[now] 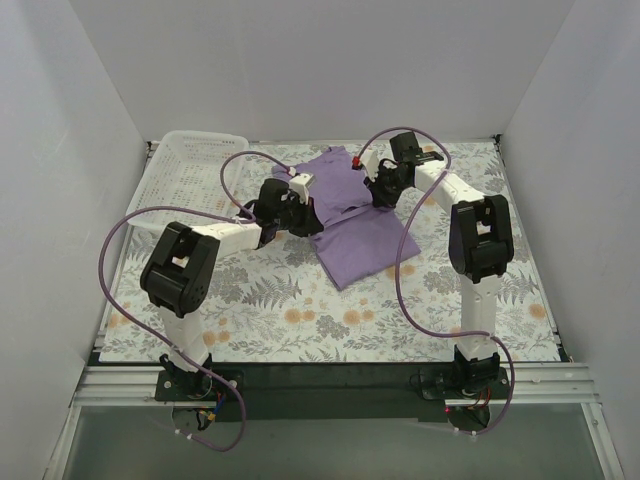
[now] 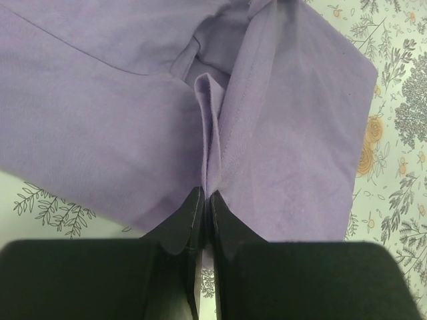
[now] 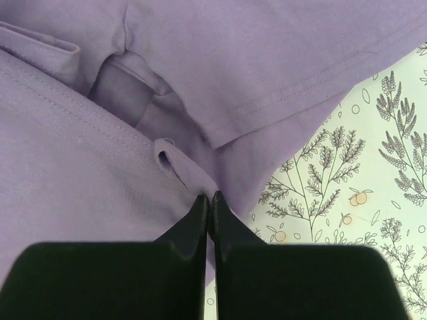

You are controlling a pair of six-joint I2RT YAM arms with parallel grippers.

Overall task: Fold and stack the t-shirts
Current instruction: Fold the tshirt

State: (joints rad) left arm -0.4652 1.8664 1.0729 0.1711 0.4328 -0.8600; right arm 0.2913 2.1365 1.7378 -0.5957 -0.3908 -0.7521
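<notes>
I have the lavender-purple short-sleeved cotton t-shirt (image 1: pixel 352 222) lying on the floral-printed table cover (image 1: pixel 300 325), past the middle of the table, just right of the white plastic mesh basket (image 1: pixel 190 165) in the far left corner. It is not flat. The far part lies mostly smooth beyond a raised ridge between my two grippers, and the near part spreads toward the right.

The left gripper (image 2: pixel 205 199) has its jaws closed on a raised ridge of the fabric, a narrow pleat running straight into the fingertips. The right gripper (image 3: pixel 208 202) is closed too, pinching the cloth at a stitched hem next to the bare table cover. I cannot tell from either wrist view how many layers each pinch takes.

I judge this to be a fold in progress, with both hands holding the shirt.

To do it well, I want to:
- move both wrists together at the same height
- hold the cloth lightly taut between them so no slack wrinkles form
- carry the held edge over the spread part and lower it flat
- let go only once the fabric rests on the layer beneath

The pinches look thin, so a jerk could pull the cloth free.
</notes>
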